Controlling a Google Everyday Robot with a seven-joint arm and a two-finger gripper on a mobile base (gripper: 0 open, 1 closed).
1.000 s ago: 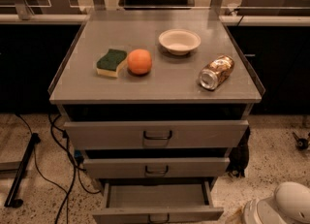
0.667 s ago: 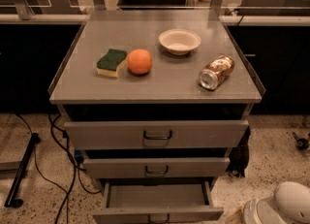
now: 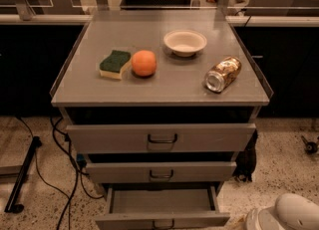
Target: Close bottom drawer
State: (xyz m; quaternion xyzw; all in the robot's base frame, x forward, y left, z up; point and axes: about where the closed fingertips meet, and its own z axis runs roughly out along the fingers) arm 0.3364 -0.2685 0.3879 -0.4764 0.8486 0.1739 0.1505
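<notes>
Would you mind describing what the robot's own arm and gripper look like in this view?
Very little of the robot shows. In the bottom right corner, beside the open bottom drawer, sits a smooth, rounded off-white shell, with a second pale curved section at its left. It has no visible cables, markings or labels. The gripper is out of view, so its look cannot be described.

Grey cabinet top [image 3: 164, 85] bearing a sponge [image 3: 115, 63] with a dark green face and pale yellow base, an orange fruit [image 3: 144, 63], a cream-white bowl [image 3: 185, 42] and a brown-and-gold mottled can [image 3: 223, 74] with a silver end. Bottom drawer [image 3: 162, 208]: grey, with a dark loop handle. Floor [image 3: 284, 174]: beige, dark-speckled, crossed by black cables [image 3: 64, 172]. Lower right: white rounded robot part [image 3: 295, 214]; the gripper lies outside the view.
</notes>
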